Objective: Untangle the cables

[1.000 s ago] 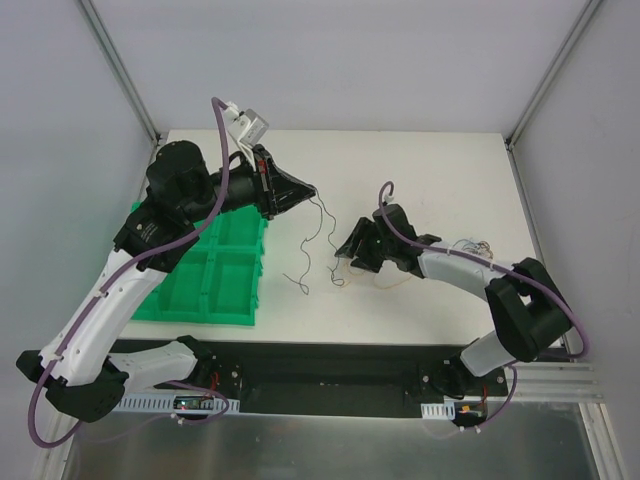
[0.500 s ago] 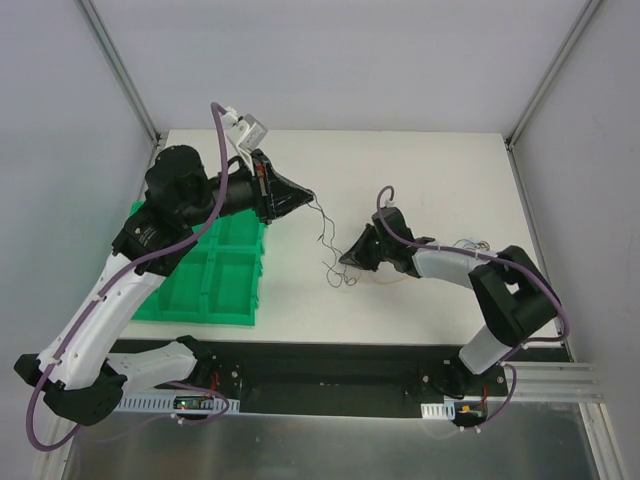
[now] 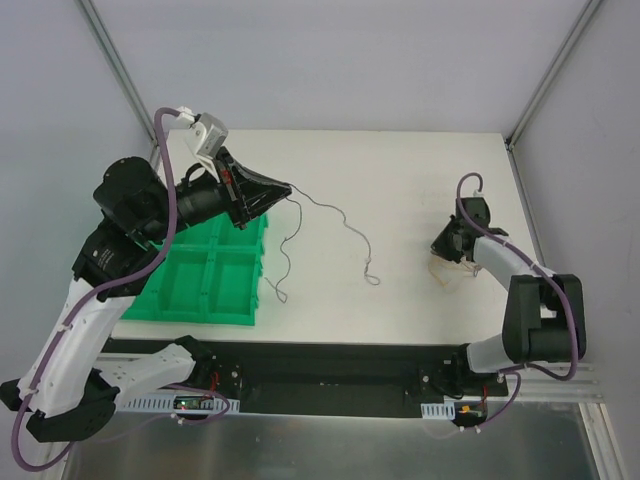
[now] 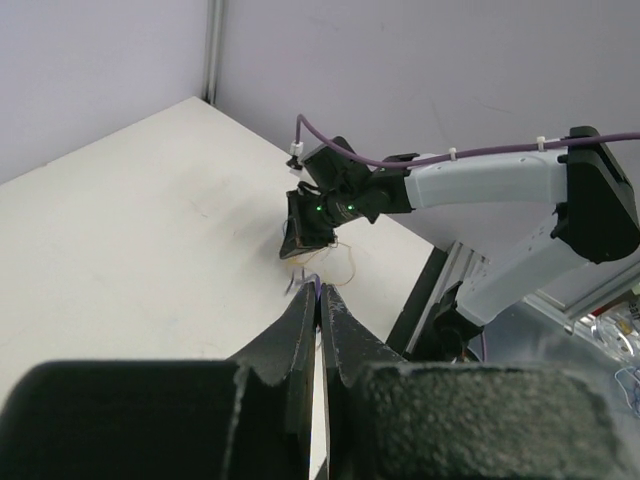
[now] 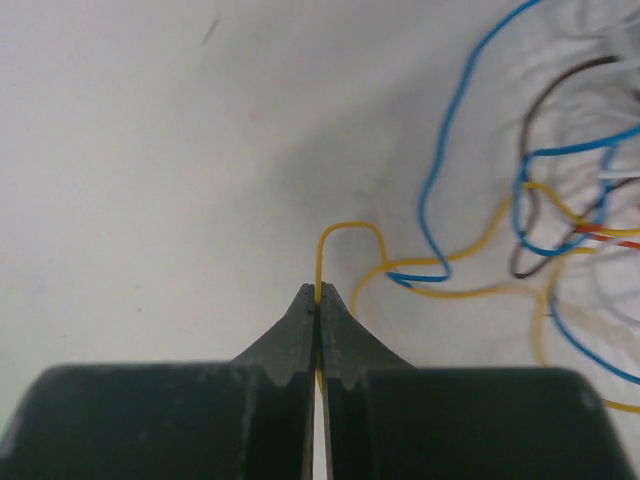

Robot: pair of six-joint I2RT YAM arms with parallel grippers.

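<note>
Pinching a grey wire [image 3: 345, 215], the left gripper [image 3: 288, 187] hangs toward the worktop's [image 3: 400, 165] back left corner; the right gripper [image 5: 319, 293], near the right edge, clamps a yellow wire [image 5: 321, 262].

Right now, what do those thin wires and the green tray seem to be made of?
The yellow wire in the right claw looks plastic-coated: smooth, slightly glossy. It holds tight bends, so there is probably metal inside. The grey wire may be alike, but it is too thin to tell. The green tray looks like moulded plastic: uniform colour, dull sheen.
</note>
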